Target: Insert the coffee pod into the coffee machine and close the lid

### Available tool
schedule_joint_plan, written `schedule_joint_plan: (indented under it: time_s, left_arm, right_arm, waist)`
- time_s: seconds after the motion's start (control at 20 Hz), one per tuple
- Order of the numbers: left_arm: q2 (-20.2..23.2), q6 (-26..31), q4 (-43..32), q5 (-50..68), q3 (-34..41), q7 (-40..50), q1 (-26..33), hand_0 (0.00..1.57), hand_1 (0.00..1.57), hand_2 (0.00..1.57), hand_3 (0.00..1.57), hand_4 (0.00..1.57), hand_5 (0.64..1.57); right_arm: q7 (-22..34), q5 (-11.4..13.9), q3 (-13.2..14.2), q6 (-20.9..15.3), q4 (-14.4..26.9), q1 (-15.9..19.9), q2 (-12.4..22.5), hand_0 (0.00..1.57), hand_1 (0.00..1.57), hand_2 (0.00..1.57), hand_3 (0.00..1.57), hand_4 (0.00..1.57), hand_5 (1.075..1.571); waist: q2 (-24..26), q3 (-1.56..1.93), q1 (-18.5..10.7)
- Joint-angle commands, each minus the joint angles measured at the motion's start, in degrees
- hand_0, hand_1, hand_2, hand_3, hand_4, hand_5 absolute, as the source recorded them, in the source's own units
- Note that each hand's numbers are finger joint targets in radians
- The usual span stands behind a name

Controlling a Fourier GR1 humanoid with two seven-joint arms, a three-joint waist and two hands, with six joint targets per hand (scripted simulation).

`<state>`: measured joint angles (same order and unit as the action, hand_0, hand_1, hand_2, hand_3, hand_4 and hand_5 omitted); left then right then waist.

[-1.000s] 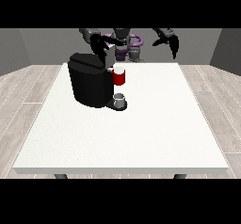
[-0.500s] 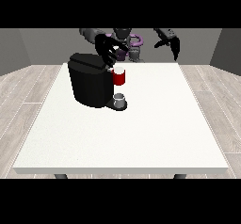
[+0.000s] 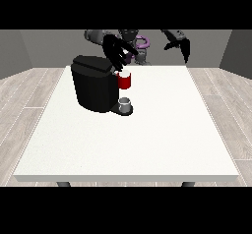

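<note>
Black coffee machine point(image 3: 93, 88) on white table point(image 3: 147, 130), hand at view's left point(image 3: 115, 51) above it w/ fingers spread, pod unseen, other hand point(image 3: 179, 43) raised, fingers unclear.

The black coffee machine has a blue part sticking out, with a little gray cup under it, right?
Not quite. In the front view the part sticking out of the coffee machine is red, not blue. The little gray cup does sit under it.

Large white table point(image 3: 147, 144), pale wood-plank floor point(image 3: 29, 100), plain grey walls point(image 3: 19, 51)
</note>
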<state>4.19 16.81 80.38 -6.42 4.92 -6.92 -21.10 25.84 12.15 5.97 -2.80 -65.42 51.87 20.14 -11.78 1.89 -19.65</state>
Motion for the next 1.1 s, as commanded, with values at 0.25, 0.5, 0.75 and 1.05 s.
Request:
schedule_joint_plan:
  time_s: [0.25,0.5,0.75,1.05]
  left_arm:
    - [-0.92,1.98,0.16,0.25,-2.45,0.31,-3.81,0.0,0.0,0.0,0.0,0.38,1.571]
    - [-1.41,3.16,-0.49,1.03,-3.07,0.08,-6.27,0.0,0.0,0.0,0.0,0.22,1.571]
    - [0.31,2.89,-0.45,1.04,-1.58,0.03,-9.63,0.0,0.0,0.0,0.0,0.3,1.571]
    - [0.37,2.24,1.66,0.02,-2.45,-0.29,-9.13,0.0,0.0,0.0,0.0,0.34,1.571]
  right_arm:
    - [-4.62,-0.62,-2.09,2.73,-5.18,7.42,-2.49,0.0,0.0,0.0,0.0,0.0,1.571]
    - [-4.6,-0.91,0.97,1.5,-5.64,9.63,-1.1,0.0,0.0,0.0,0.0,0.0,1.571]
    - [-8.09,-0.61,0.93,-1.18,-2.61,14.73,-3.79,0.0,0.0,0.0,0.0,0.0,1.571]
    - [-12.21,-1.95,2.1,1.09,4.07,19.03,-3.31,0.0,0.0,0.0,0.0,0.0,1.571]
  waist:
    - [-3.17,-1.8,-10.26]
    - [-6.76,-1.81,-12.72]
    - [-10.62,-1.91,-13.0]
    - [-11.01,-1.91,-11.51]
